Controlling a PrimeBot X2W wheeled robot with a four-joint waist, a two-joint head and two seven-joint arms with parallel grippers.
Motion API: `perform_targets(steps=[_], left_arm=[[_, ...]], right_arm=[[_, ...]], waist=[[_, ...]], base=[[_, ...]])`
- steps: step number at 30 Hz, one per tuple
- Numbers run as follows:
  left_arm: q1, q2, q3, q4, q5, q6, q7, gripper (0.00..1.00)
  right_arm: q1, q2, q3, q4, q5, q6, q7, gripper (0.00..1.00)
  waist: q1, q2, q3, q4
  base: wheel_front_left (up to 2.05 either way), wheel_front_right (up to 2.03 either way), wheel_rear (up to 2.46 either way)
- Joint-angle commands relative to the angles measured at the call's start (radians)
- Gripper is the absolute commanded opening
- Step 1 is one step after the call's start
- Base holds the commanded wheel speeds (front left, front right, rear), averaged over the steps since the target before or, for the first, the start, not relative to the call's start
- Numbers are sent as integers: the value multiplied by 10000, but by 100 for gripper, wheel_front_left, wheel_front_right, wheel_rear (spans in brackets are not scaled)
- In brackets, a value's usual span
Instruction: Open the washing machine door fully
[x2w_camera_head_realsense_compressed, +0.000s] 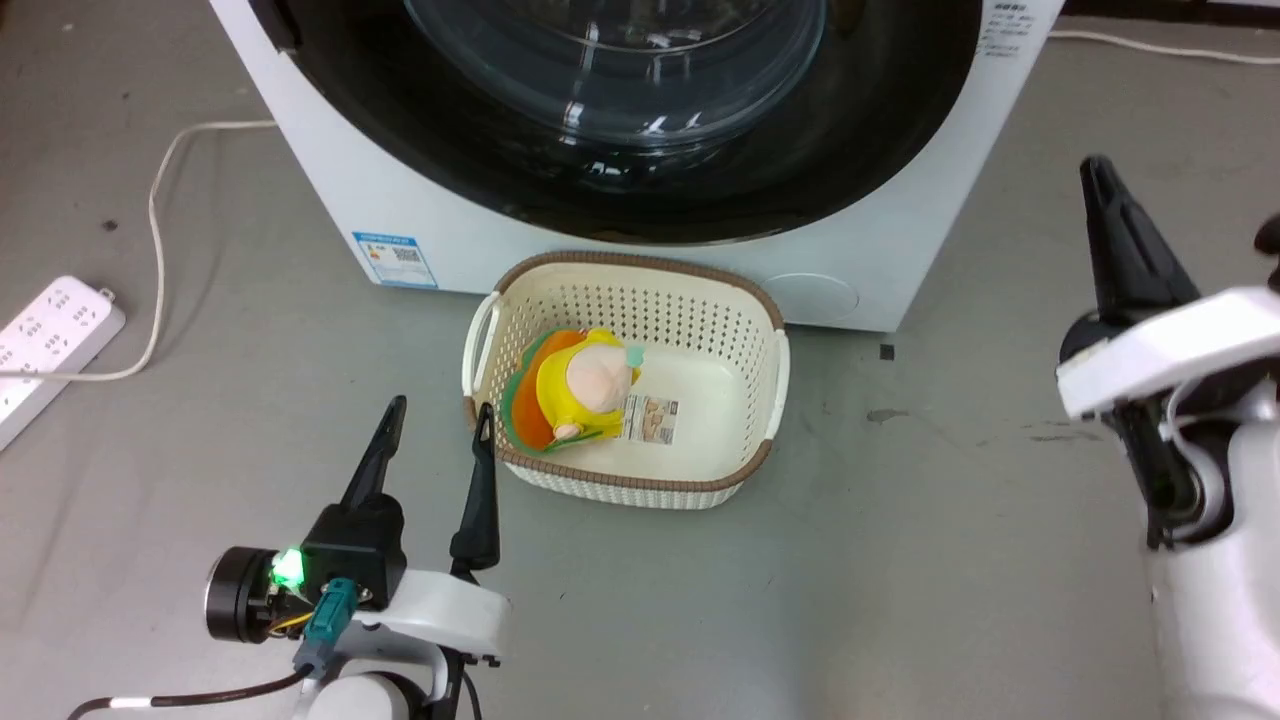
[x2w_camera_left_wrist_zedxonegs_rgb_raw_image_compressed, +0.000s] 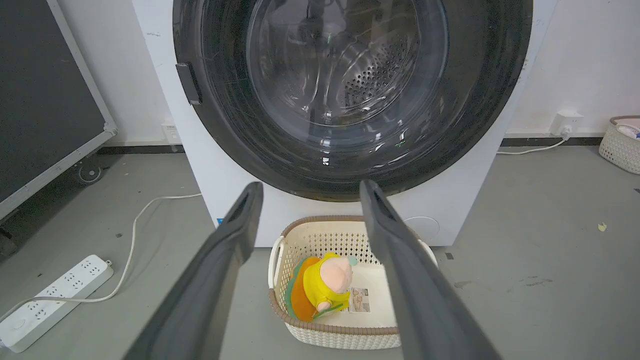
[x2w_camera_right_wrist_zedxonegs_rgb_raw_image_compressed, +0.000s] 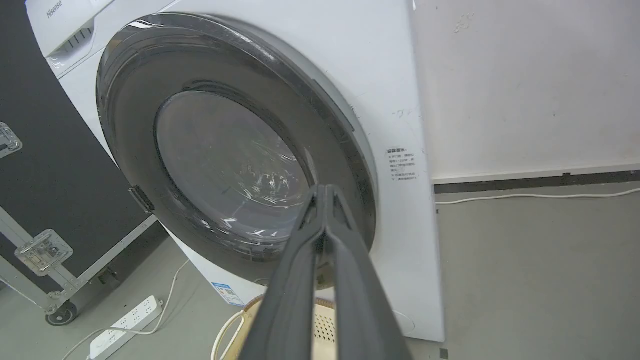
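Grey floor (x2w_camera_head_realsense_compressed: 900, 560) under us; the washing machine door (x2w_camera_left_wrist_zedxonegs_rgb_raw_image_compressed: 350, 100) sits flush against the washing machine (x2w_camera_head_realsense_compressed: 380, 190), ahead of our left end effector (x2w_camera_head_realsense_compressed: 441, 405), which is spread wide and empty. Our right end effector (x2w_camera_right_wrist_zedxonegs_rgb_raw_image_compressed: 325, 189) is pinched together, holding nothing. We judge the whole opening remains.

The left claw (x2w_camera_head_realsense_compressed: 441, 415) sits low, its fingers (x2w_camera_head_realsense_compressed: 375, 460) spread wide and pointing forward; the right claw (x2w_camera_right_wrist_zedxonegs_rgb_raw_image_compressed: 325, 195) is held higher, fingers pressed together (tips touching).
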Motion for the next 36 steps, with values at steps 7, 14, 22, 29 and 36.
perform_targets(steps=[7, 14, 22, 29, 36], left_arm=[[-329, 14, -205, -80, -105, 149, -251, 100], [-471, 15, -313, -91, -306, 226, -397, 100], [-640, 16, -503, -126, -332, 289, -543, 100], [-809, 17, -712, -216, -384, 385, -689, 100], [-972, 18, -938, -258, -434, 462, -836, 100]], right_arm=[[-1433, 26, -446, 809, 1404, -4, 460, 0], [-2445, -183, -310, 1259, 1972, -4, 822, 0], [-3513, -408, -581, 2296, 2801, -5, 1294, 0], [-4819, -622, -1096, 3564, 3779, -5, 2008, 0], [-6474, -1089, -1754, 5416, 4533, -6, 2776, 0]], waist=[[-1, 0, 407, 206], [-1, 0, 770, 360], [-1, 0, 1132, 548], [-1, 0, 1548, 794], [-1, 0, 2033, 1044]], base=[[0, 0, 0], [0, 0, 0], [0, 0, 0], [0, 0, 0], [0, 0, 0]])
